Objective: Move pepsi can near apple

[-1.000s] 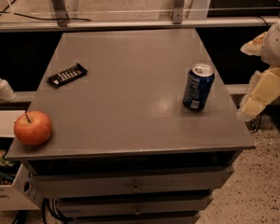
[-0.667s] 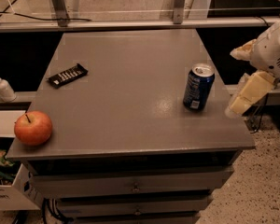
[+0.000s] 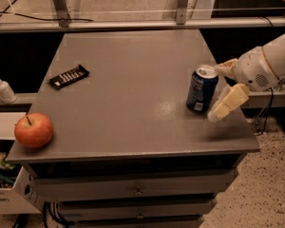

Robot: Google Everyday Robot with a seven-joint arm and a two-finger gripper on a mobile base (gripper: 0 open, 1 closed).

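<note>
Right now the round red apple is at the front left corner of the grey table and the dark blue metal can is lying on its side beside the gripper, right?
No: the camera view shows the dark blue metal can standing upright, silver top up. The round red apple is at the front left corner of the grey table, and the open gripper is beside the can.

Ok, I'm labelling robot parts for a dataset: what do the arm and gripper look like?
The arm is a smooth, rounded white shell with a small dotted grille near the wrist. The gripper, by the pepsi can at the table's right side, has two blocky cream-yellow jaws. No markings show.
</note>
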